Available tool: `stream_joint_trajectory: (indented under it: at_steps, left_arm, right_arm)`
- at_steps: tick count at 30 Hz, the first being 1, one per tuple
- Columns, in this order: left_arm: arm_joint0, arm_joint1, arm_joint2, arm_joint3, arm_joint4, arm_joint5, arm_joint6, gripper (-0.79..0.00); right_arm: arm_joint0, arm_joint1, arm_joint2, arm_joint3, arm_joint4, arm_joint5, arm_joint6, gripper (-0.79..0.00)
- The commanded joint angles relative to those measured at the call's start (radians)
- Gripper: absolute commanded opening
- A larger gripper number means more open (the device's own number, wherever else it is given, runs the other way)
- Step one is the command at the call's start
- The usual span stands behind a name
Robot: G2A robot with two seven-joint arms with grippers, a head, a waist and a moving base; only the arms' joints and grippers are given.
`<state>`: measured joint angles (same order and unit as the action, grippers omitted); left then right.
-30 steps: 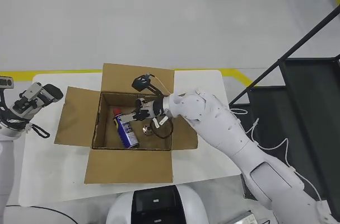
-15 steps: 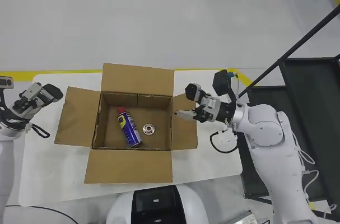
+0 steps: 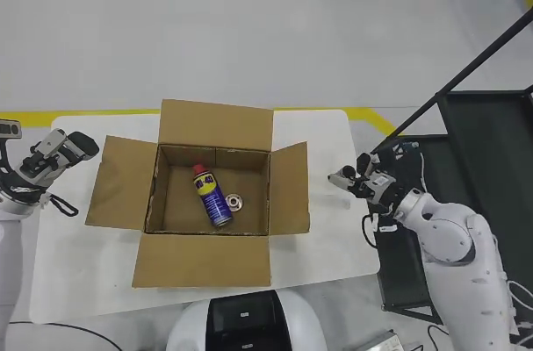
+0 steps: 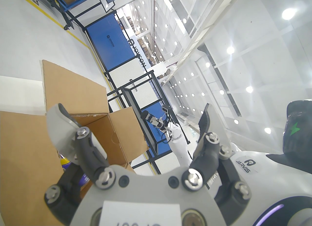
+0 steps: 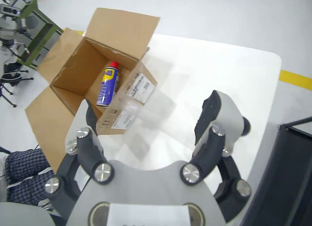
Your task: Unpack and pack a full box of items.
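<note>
Top view puts your right gripper point(image 3: 343, 179) over the right margin of the table point(image 3: 327, 237). Its fingers are spread wide and nothing is between them. The box point(image 3: 215, 123) sits to that gripper's left, well apart from the fingertips, with all four flaps folded out. In the right wrist view the box point(image 5: 73, 66) lies ahead of the parted right gripper point(image 5: 148, 105).

Inside, the spray can point(image 3: 212, 196) lies on its side on the box floor, red cap toward the far wall. The metal ring point(image 3: 235, 204) is just beside the can, on the side nearer your right gripper.

Your left gripper point(image 3: 45, 158) is off the opposite side of the box, near its left flap, fingers also apart and empty. Its wrist view shows the left gripper point(image 4: 132, 112) tilted upward, with the box point(image 4: 73, 85) close by.

A second ago your right gripper was down inside the box, over the can and ring. Half a second ago it was above the right flap, and now it is out past that flap. The can has shifted across the floor toward the ring. Your left arm has not moved.
</note>
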<state>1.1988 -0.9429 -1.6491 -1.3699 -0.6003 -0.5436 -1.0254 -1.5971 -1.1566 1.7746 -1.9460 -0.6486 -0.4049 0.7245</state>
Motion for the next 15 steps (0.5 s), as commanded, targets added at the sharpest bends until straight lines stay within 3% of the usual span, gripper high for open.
stream_joint_trajectory:
  at_steps: [1, 7, 15]
  left_arm:
    - [0.0, 0.0, 0.0, 0.0, 0.0, 0.0, 0.0, 0.0]
    - [0.0, 0.0, 0.0, 0.0, 0.0, 0.0, 0.0, 0.0]
    - [0.0, 0.0, 0.0, 0.0, 0.0, 0.0, 0.0, 0.0]
  right_arm:
    - [0.005, 0.003, 0.009, 0.014, -0.038, 0.026, 0.0, 0.0]
    - [0.035, 0.011, -0.004, 0.059, -0.15, 0.083, 0.02, 0.0]
    - [0.038, 0.011, -0.008, 0.061, -0.157, 0.09, 0.021, 0.0]
